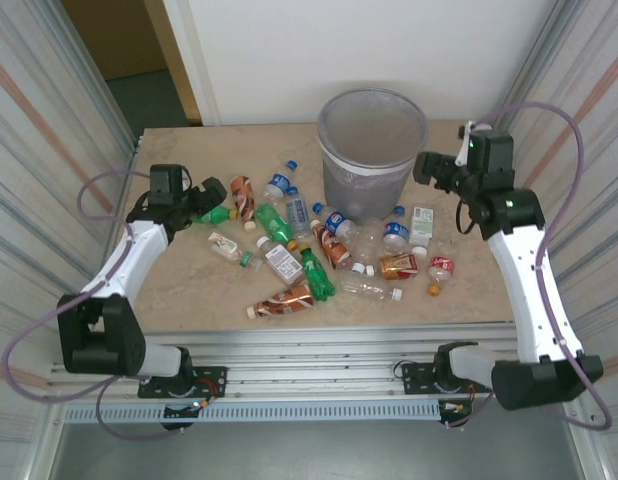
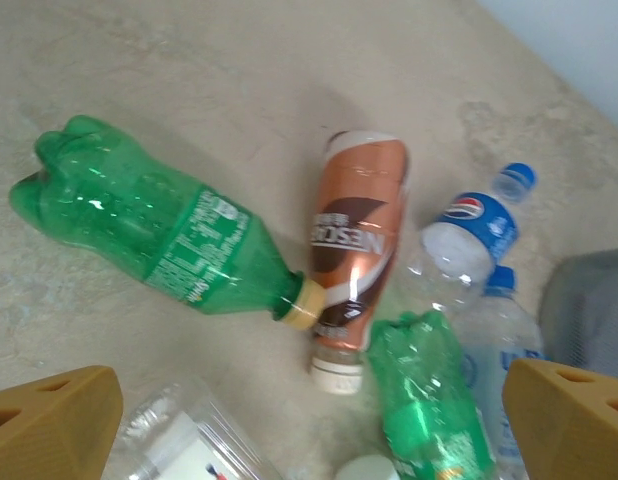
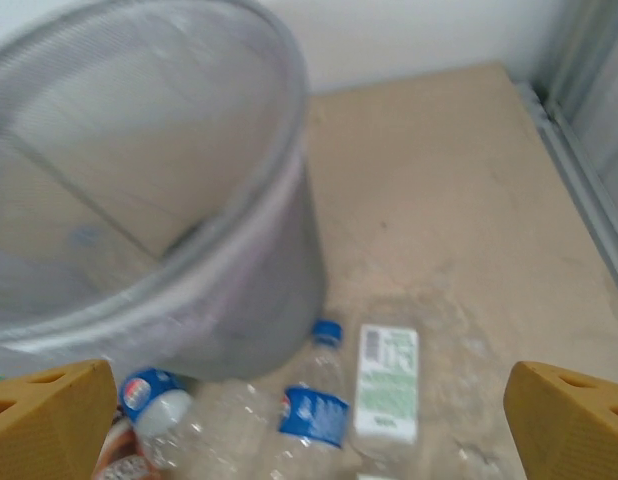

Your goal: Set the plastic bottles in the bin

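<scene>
Jaws both gape wide, empty; green bottle (image 2: 159, 245) lies flat, cap pointing right.

Left claw (image 2: 309, 400) spread wide above scattered bottles on the pale surface (image 2: 189, 80).
The brown-labelled bottle (image 2: 354, 250) lies mid-frame, white cap nearest the camera. Left of it lies a green bottle (image 2: 149, 240), its cap against the brown-labelled bottle's side. Right of it lies a blue-labelled clear bottle (image 2: 464, 240), and below-right a second green bottle (image 2: 429, 400). Tan fingers (image 2: 49, 420) occupy the bottom corners, gripping nothing.
</scene>
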